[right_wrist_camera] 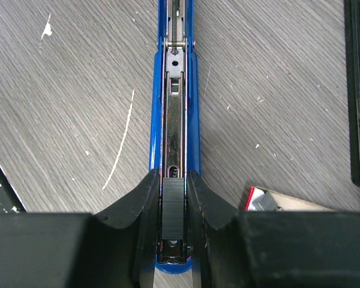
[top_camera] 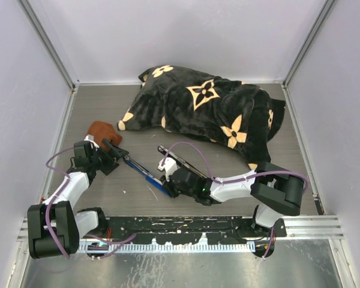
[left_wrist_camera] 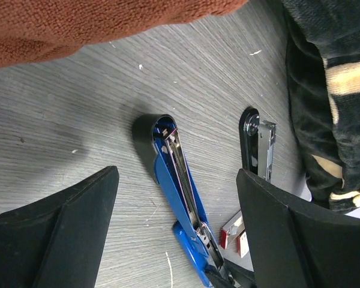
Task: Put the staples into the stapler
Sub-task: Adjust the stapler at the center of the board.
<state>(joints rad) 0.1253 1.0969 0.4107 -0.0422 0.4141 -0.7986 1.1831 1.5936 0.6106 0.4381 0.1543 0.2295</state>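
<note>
- The right gripper [right_wrist_camera: 173, 179] is pinching shut on what seems to be a dark ribbed staple strip [right_wrist_camera: 173, 210]. The fingers are hiding its sides, so I am not certain of that.
- It is holding the strip down in the open metal channel of the blue stapler [right_wrist_camera: 174, 90], at the channel's near end.
- The step in hand is looking like seating the strip in the magazine.
- The staples box [right_wrist_camera: 270, 201] is lying on the table [right_wrist_camera: 60, 120] just beside the right gripper, red label showing.
- The left gripper [left_wrist_camera: 177, 173] is hovering with its jaws spread wide over the stapler's far end, holding nothing.
- A black stapler [left_wrist_camera: 255, 144] is lying beside the blue one, apart from it.
- Further off, a brown cloth [top_camera: 102, 131] and a patterned blanket [top_camera: 210, 108] are lying on the table.
- The next move is probably calling for a flat release of the strip, then folding the top back down with the body steadied.
</note>
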